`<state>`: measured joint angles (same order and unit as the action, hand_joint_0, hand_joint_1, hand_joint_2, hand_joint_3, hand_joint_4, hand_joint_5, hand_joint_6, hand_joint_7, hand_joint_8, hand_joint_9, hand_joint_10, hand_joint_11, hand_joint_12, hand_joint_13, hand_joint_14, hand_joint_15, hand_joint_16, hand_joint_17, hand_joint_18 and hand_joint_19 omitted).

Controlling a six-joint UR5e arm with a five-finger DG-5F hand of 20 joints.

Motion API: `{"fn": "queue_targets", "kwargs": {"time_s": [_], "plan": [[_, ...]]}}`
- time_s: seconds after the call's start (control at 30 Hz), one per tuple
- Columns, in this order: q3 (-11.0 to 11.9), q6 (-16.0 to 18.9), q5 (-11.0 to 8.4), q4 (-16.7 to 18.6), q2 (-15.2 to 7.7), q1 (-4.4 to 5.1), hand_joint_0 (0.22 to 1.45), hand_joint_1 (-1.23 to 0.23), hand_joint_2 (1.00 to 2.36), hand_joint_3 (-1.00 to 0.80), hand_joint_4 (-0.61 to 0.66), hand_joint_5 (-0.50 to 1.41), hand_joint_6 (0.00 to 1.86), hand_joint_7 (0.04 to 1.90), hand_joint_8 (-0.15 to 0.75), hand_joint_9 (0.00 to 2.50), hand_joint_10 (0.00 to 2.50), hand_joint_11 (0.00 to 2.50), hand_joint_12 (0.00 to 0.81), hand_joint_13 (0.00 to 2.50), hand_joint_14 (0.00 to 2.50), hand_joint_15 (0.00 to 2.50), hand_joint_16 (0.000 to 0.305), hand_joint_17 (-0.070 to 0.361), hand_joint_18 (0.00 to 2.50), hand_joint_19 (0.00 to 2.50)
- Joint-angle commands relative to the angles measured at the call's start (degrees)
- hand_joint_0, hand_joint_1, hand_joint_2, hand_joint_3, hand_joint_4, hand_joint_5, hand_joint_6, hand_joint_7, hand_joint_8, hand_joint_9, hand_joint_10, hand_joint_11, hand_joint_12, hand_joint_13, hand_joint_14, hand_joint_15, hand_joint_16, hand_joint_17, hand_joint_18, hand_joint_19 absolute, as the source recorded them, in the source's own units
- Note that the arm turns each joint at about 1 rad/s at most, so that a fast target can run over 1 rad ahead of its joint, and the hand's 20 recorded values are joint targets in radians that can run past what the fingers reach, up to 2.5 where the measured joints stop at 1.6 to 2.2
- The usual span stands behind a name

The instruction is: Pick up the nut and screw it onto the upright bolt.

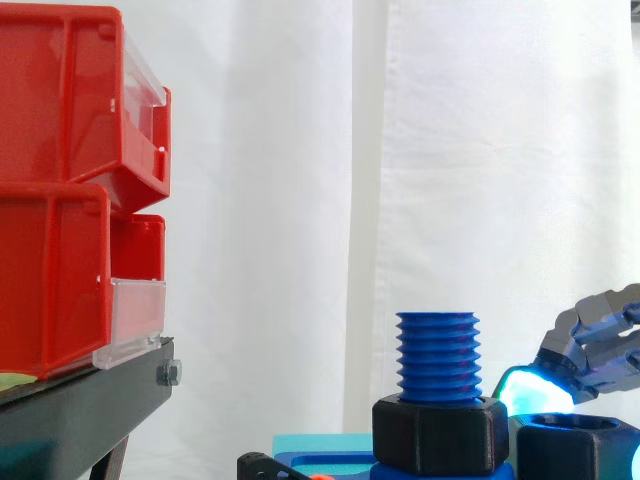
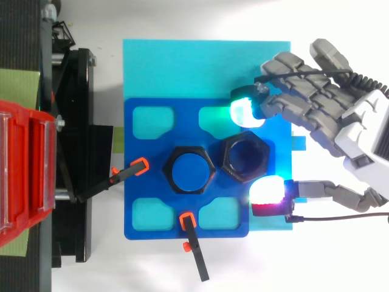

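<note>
A blue threaded bolt [image 1: 437, 355] stands upright on a blue base plate [image 2: 146, 201], with a black hex nut [image 2: 172, 170] seated low around its foot. A second, loose black nut [image 2: 225, 159] lies flat on the plate just right of the bolt; in the side view this nut [image 1: 575, 450] sits at the bottom right. My hand [image 2: 316, 103] reaches in from the right and straddles the loose nut. One green-cyan fingertip [image 2: 246, 112] is just beyond the nut, and a white-magenta pad [image 2: 270, 191] is on its near side. Both pads stand slightly off the nut, and the hand is open.
Stacked red bins [image 1: 60, 190] sit on a black stand [image 1: 80, 410] at the left. Two black clamps with orange tips [image 2: 130, 170] [image 2: 193, 240] hold the blue plate onto a cyan sheet [image 2: 182, 67]. A white curtain hangs behind.
</note>
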<state>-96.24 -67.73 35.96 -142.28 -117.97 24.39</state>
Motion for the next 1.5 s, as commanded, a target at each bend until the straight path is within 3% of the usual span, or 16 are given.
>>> {"fn": "queue_targets", "kwargs": {"time_s": [0.0,0.53,0.73,0.87,1.0,1.2,1.47], "plan": [[0.00,0.05,0.08,0.16,-0.42,-0.04,0.43,-0.80,1.00,-0.50,0.26,-0.23,0.50,0.90,0.287,0.29,0.00,0.00,0.379,0.20,0.00,0.00,0.049,0.110,0.00,0.00],[0.00,0.14,0.08,0.25,-0.34,-0.04,0.48,-0.69,1.00,-0.50,0.29,-0.17,0.50,1.20,0.294,0.40,0.00,0.00,0.354,0.30,0.00,0.00,0.043,0.096,0.10,0.00],[1.23,0.14,-0.01,-1.15,-0.34,-0.04,0.52,-0.67,1.00,-0.50,0.27,-0.15,0.50,1.34,0.299,0.46,0.00,0.00,0.343,0.36,0.00,0.00,0.040,0.090,0.14,0.00],[2.29,0.32,-0.01,-4.41,-0.25,-0.04,0.53,-0.66,1.00,-0.50,0.26,-0.15,0.50,1.37,0.301,0.49,0.00,0.00,0.338,0.37,0.00,0.00,0.039,0.088,0.17,0.00],[3.87,4.27,0.34,-9.42,0.10,-0.04,0.54,-0.65,1.00,-0.50,0.27,-0.14,0.50,1.38,0.302,0.50,0.00,0.00,0.333,0.38,0.00,0.00,0.038,0.086,0.17,0.00],[3.87,9.02,0.43,-11.26,1.33,0.04,0.54,-0.64,1.00,-0.50,0.26,-0.14,0.50,1.38,0.305,0.51,0.00,0.00,0.327,0.38,0.00,0.00,0.038,0.085,0.18,0.00],[3.87,10.95,0.43,-15.39,4.06,-0.04,0.54,-0.64,1.00,-0.50,0.26,-0.14,0.50,1.37,0.310,0.54,0.00,0.00,0.330,0.39,0.00,0.00,0.038,0.085,0.18,0.00]]}}
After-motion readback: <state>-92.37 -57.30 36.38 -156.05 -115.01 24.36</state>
